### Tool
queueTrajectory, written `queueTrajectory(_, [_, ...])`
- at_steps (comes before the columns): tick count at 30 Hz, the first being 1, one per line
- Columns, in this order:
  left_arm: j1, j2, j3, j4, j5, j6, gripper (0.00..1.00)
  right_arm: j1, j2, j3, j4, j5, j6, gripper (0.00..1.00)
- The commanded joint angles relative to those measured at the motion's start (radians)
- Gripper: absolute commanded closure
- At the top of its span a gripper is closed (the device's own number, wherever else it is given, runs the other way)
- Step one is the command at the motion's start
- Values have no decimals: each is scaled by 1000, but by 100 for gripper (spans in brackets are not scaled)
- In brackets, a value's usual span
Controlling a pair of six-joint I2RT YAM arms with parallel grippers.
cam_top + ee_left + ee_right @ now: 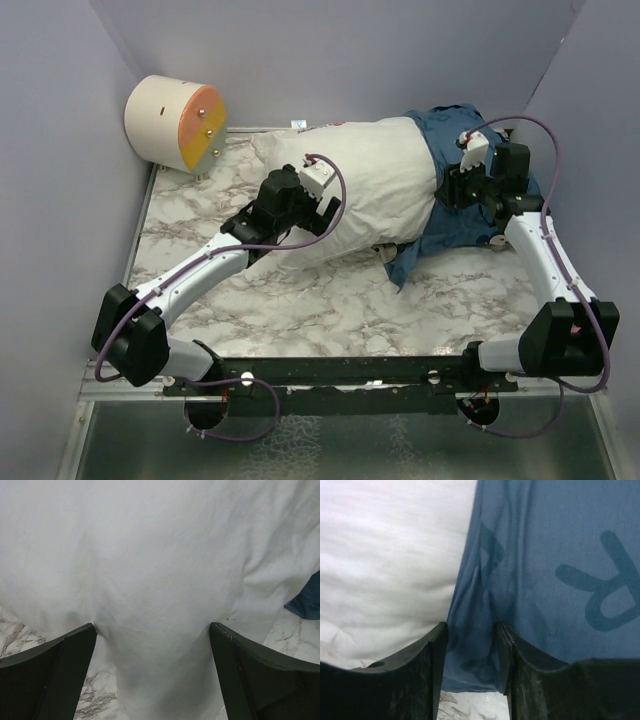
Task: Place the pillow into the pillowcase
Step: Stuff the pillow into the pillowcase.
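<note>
Far left, back corner: cream cylinder (pixel 172 124) w/ orange face, well apart from the work, no bearing on this step.

Left gripper (pixel 318 193) set vs. near-left end of the pillow (pixel 350 185); wrist view shows fingers (pixel 55 672) spread wide w/ white bulk bulging between them, pressing rather than pinching. Pillow lies across the marble table (pixel 330 300), left to right, right end just tucked into the pillowcase (pixel 470 215) mouth; most of it not yet in.

Right gripper (pixel 462 185) at the case opening, jaws narrow, clamped on a fold of the blue hem (pixel 472 645) right beside the pillow edge; dark printed letters visible on the cloth.

To do this step well, prob.:
- Push w/ left along pillow's long axis, toward the right, low and steady; avoid pushing down into the stuffing.
- Draw hem w/ right the opp. way, leftward over the pillow, keeping mouth lifted so the corner doesn't snag.
- Move both together, short strokes; re-grip hem further round if cloth bunches.
- Risk: pillow buckling mid-body instead of sliding; hem slipping out of thin pinch.
</note>
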Motion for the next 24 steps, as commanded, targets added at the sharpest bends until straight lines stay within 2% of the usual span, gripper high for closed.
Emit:
queueTrajectory(1, [4, 34, -5, 26, -20, 10, 2, -3, 49, -3, 71, 81, 21, 69])
queueTrajectory(3, [4, 50, -13, 35, 2, 2, 4, -3, 61, 14, 53, 53, 13, 83])
queueTrajectory(6, [4, 83, -12, 35, 28, 2, 13, -3, 35, 33, 26, -122, -21, 95])
queueTrajectory(8, [5, 107, -8, 35, 51, -2, 27, -3, 14, 50, -6, -310, -69, 99])
queueTrajectory(11, [5, 139, -4, 38, 112, -12, 59, 7, 3, 80, -39, -580, -123, 99])
queueTrajectory(14, [6, 148, -21, 76, 194, -16, 67, 53, 49, 139, -61, -694, -122, 99])
queueTrajectory(18, [6, 151, -45, 125, 331, -9, 74, 202, 162, 279, -203, -750, -211, 99])
queueTrajectory(21, [5, 160, -53, 140, 397, -8, 75, 275, 218, 333, -229, -770, -227, 99])
queueTrajectory(23, [6, 165, -56, 147, 440, -1, 77, 283, 250, 322, -177, -662, -149, 99])
queueTrajectory(24, [6, 167, -59, 152, 461, -2, 77, 283, 264, 298, -149, -551, -108, 99])
